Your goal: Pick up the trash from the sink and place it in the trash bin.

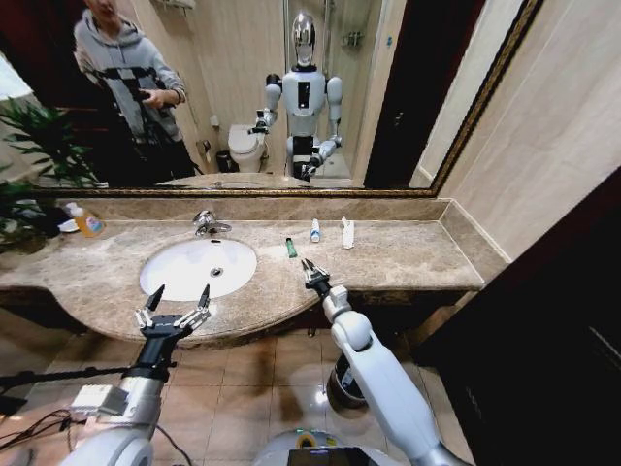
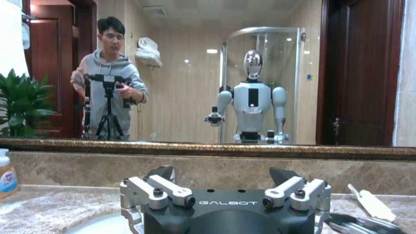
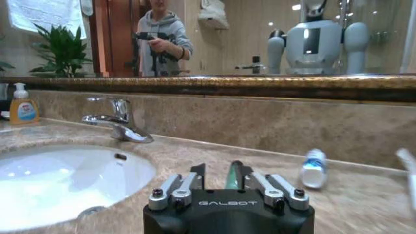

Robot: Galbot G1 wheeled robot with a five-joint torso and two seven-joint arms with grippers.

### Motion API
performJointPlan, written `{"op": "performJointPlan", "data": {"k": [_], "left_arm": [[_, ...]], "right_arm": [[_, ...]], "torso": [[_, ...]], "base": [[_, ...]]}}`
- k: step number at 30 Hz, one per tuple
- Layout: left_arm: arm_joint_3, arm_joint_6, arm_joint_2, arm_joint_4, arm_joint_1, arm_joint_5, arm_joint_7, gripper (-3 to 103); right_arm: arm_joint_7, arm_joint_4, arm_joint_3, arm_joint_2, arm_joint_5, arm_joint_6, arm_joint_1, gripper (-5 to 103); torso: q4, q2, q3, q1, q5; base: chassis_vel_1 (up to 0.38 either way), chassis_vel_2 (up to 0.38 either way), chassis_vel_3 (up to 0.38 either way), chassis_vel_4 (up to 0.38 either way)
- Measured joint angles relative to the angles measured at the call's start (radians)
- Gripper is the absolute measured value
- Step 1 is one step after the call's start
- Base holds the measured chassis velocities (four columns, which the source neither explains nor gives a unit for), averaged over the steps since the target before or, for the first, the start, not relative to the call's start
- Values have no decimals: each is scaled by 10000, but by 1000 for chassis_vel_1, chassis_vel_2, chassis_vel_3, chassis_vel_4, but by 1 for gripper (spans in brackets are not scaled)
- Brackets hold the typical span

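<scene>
The sink (image 1: 199,267) holds no trash. The right hand (image 1: 309,273) is nearly closed near the green tube (image 1: 290,248) on the worktop (image 1: 408,257). The left hand (image 1: 175,306) hangs open before the sink.

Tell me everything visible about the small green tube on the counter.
The small dark green tube is slim, finger-sized and looks like plastic. It lies flat on the brown-beige marble countertop, just outside the white oval sink on the robot's right, pointing toward the mirror. The right gripper sits just short of it, lined up with it, not touching. Nothing else touches it.
</scene>
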Motion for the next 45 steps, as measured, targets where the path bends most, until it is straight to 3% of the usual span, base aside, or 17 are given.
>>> {"op": "performJointPlan", "data": {"k": [1, 2, 4, 7, 8, 10, 16, 24, 27, 29, 31, 43, 45], "left_arm": [[0, 0, 0, 0, 0, 0, 0, 100], [0, 0, -1, -1, 0, 0, 0, 100], [0, 0, 0, 0, 0, 0, 0, 100], [0, 0, 0, 0, 0, 0, -1, 100], [0, 0, 0, 0, 0, 0, 0, 100], [0, 0, -1, 0, 0, 0, 0, 100], [0, 0, 0, 0, 0, 0, 0, 100], [0, 0, -1, 0, 0, 0, 0, 100], [0, 0, 0, 0, 0, 0, 0, 100], [0, 0, -1, 0, 0, 0, 0, 100], [0, 0, -1, 0, 0, 0, 0, 100], [0, 0, 0, 0, 0, 0, 0, 100], [0, 0, 0, 0, 0, 0, 0, 100]], "right_arm": [[0, 0, 0, 0, 0, 0, 0, 25], [113, -507, -122, 221, 0, -23, 449, 36], [282, -1233, -314, 468, 4, -34, 1137, 47], [416, -1832, -488, 581, 5, -46, 1681, 52], [468, -2189, -563, 624, 3, -49, 1963, 63], [486, -2352, -582, 644, 3, -50, 2093, 63], [407, -3269, -590, 734, 23, 159, 2613, 90], [417, -3898, -634, 915, -68, 287, 2754, 103], [456, -4092, -620, 991, -127, 281, 2846, 99], [461, -4301, -589, 1036, -151, 253, 2937, 89], [461, -4352, -583, 1041, -152, 221, 2962, 89], [492, -4466, -429, 927, -152, 80, 2910, 41], [492, -4426, -430, 905, -152, 81, 2875, 41]], "torso": [[0, 0, 0, 0, 0], [0, 0, 1, 0, -1], [0, 0, 1, 1, -1], [2, -1, 1, 2, -1], [1, 0, 1, 2, -1], [1, 0, 1, 2, 0], [0, -1, 1, 2, 0], [0, 0, 1, 0, 1], [0, 0, 1, 0, 1], [0, 0, 1, 0, 1], [0, 0, 1, 1, 1], [0, 1, 0, 0, 1], [0, 1, 0, 0, 1]], "base": [[0, 0, 0, 0], [0, 0, 0, 0], [0, 0, 0, 0], [0, 0, 0, 0], [0, 0, 0, 0], [0, 0, 0, 0], [0, 0, 0, 0], [0, 0, 0, 0], [0, 0, 0, 0], [0, 0, 0, 0], [0, 0, 0, 0], [0, 0, 0, 0], [0, 0, 0, 0]]}}
